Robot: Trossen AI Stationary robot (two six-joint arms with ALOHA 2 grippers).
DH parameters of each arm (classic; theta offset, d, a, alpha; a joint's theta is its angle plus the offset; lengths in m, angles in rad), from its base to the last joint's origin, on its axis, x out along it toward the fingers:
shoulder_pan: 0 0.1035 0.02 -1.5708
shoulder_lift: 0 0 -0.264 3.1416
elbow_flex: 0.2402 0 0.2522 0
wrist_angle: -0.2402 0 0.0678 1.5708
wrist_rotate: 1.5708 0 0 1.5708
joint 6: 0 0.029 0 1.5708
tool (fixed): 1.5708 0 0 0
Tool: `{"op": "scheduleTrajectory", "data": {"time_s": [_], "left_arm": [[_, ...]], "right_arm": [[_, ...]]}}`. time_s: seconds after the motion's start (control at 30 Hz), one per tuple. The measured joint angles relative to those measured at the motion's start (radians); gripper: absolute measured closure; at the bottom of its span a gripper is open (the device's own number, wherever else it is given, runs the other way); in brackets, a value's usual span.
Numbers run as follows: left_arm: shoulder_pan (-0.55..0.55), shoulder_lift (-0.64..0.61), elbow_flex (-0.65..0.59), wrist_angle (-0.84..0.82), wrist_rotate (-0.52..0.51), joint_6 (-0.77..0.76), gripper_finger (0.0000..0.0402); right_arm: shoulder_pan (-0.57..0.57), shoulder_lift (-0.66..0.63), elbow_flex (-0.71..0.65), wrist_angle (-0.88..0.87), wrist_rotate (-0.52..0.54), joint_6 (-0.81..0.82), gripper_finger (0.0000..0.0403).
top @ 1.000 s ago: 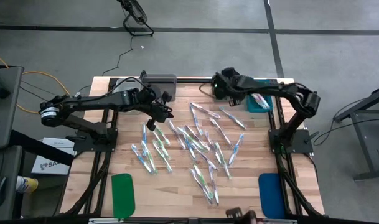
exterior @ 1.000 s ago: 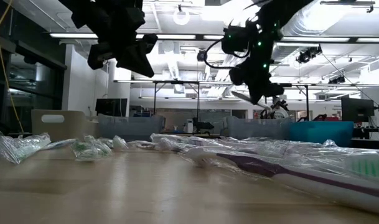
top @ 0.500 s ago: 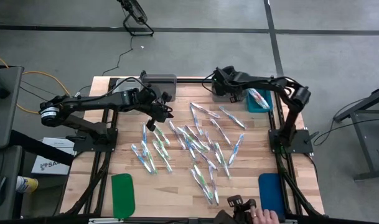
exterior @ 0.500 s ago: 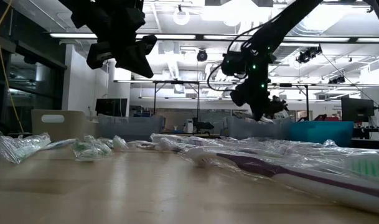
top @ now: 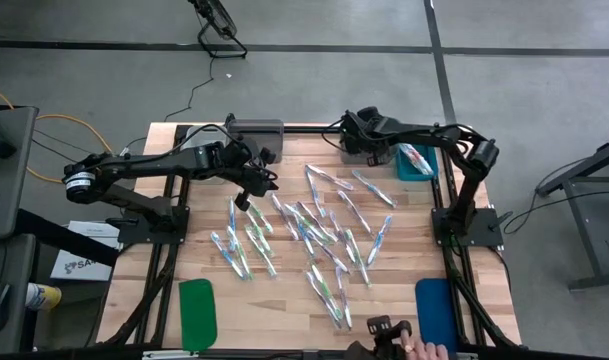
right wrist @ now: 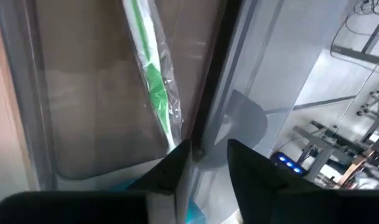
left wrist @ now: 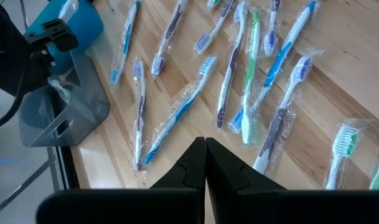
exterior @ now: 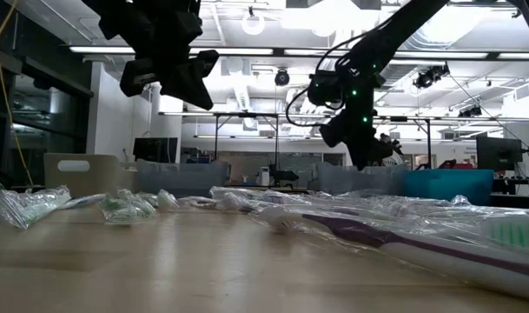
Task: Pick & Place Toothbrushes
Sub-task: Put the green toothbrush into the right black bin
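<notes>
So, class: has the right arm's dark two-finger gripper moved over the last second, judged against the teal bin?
Yes. In the low view the right gripper has come down, still left of the teal bin.

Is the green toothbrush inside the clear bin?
Yes. In the right wrist view the green toothbrush lies inside the clear bin, beyond the parted jaws.

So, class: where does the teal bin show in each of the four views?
High view: teal bin at the table's upper right.
Low view: right background, behind the toothbrushes.
Left wrist view: beyond the toothbrushes, beside the clear bin, at.
Right wrist view: not clearly in it.
Shared landmark: the right gripper, beside the bin.
</notes>
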Motion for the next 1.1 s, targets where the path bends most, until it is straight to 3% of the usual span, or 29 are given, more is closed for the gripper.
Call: {"op": "scheduleTrajectory", "data": {"time_s": [0.2,0.53,0.63,0.8,1.1], "left_arm": [[0.000,0.000,0.000,-0.014,-0.003,0.000,0.0401],[0.000,0.000,-0.001,-0.024,-0.011,-0.001,0.0401],[0.000,0.000,-0.001,-0.028,-0.011,-0.002,0.0401],[0.000,0.000,-0.001,-0.040,-0.012,-0.013,0.0401],[0.000,0.000,-0.001,-0.037,-0.013,-0.016,0.0401]], "right_arm": [[0.034,-0.071,0.000,-0.081,-0.044,0.147,0.0263],[0.121,-0.265,0.000,-0.240,-0.323,0.552,0.0266],[0.140,-0.304,0.000,-0.285,-0.415,0.608,0.0266],[0.190,-0.316,0.000,-0.368,-0.559,0.676,0.0266],[0.346,-0.312,-0.051,-0.373,-0.762,1.105,0.0267]]}}
